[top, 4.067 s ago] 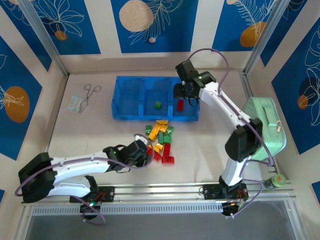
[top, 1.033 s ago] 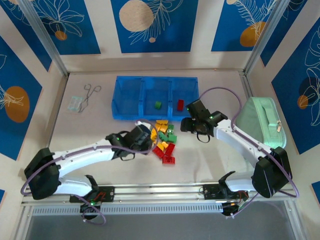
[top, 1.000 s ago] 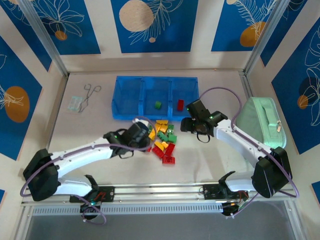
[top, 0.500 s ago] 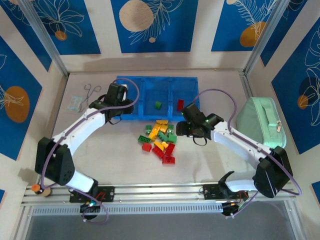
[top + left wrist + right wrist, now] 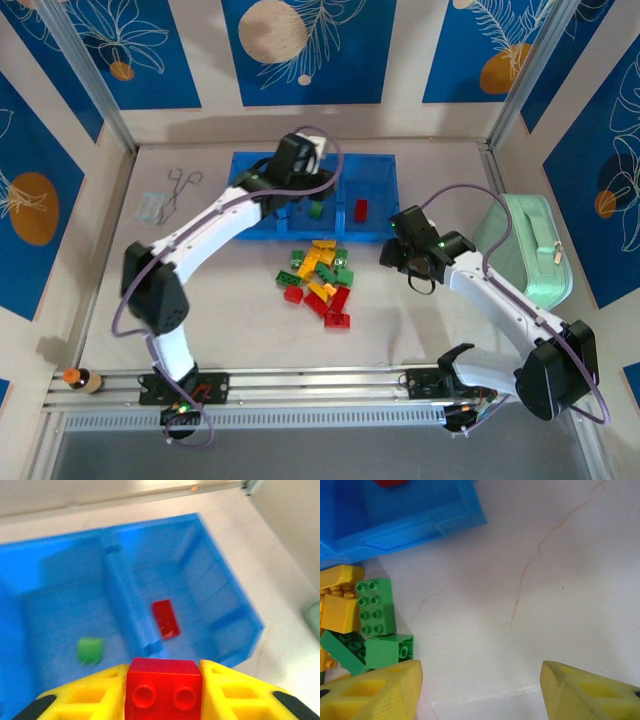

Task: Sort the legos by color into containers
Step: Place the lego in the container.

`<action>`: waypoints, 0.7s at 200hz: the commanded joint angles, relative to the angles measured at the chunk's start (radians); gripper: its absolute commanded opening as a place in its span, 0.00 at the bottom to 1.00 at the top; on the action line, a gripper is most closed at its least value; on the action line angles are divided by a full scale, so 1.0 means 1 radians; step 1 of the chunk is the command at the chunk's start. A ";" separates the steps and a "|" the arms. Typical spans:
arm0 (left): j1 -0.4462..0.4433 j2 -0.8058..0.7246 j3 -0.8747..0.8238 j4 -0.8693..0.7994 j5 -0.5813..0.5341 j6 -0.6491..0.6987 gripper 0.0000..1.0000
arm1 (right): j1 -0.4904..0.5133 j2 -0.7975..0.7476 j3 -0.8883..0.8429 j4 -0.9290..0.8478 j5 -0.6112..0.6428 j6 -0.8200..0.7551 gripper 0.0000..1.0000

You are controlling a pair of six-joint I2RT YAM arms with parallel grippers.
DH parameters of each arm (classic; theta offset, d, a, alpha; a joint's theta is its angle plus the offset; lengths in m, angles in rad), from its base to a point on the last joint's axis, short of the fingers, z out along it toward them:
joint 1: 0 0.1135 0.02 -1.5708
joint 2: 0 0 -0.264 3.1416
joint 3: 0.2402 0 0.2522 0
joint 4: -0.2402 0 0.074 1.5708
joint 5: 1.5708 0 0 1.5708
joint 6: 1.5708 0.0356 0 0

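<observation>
My left gripper (image 5: 163, 692) is shut on a red lego (image 5: 163, 685) and hangs above the blue tray (image 5: 240, 622) of containers. Below it, the middle container holds one green lego (image 5: 90, 650) and the right one a red lego (image 5: 165, 619). From above, the left gripper (image 5: 305, 195) sits over the tray (image 5: 255, 232) near the divider between those two. The loose legos (image 5: 320, 282), red, green and yellow, lie piled in front of the tray. My right gripper (image 5: 480, 690) is open over bare table, just right of the pile's green legos (image 5: 376, 607); from above it (image 5: 392, 256) is beside the pile.
A mint-green zippered case (image 5: 525, 255) lies at the right edge. Forceps (image 5: 180, 185) and a small clear packet (image 5: 152, 207) rest left of the tray. A small orange-capped bottle (image 5: 80, 378) sits by the near rail at the left.
The left gripper lifted away from the pile with a red lego and swung over the tray from its left end toward the right. The right gripper drew back to the right of the pile.
</observation>
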 commanded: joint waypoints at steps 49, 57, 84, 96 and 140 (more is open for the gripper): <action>-0.068 0.424 0.467 -0.209 0.078 0.046 0.35 | 0.005 -0.043 -0.026 0.015 -0.114 -0.020 0.65; -0.070 0.450 0.494 -0.219 0.081 0.046 0.36 | 0.005 -0.045 -0.030 0.017 -0.117 -0.022 0.65; -0.076 0.494 0.535 -0.240 0.085 0.048 0.45 | 0.009 -0.039 -0.036 0.023 -0.119 -0.032 0.67; -0.075 0.490 0.538 -0.251 0.082 0.054 0.57 | 0.014 -0.035 -0.034 0.026 -0.120 -0.037 0.67; -0.074 0.352 0.503 -0.264 0.076 0.075 0.87 | 0.074 -0.007 -0.004 0.053 -0.106 -0.075 0.68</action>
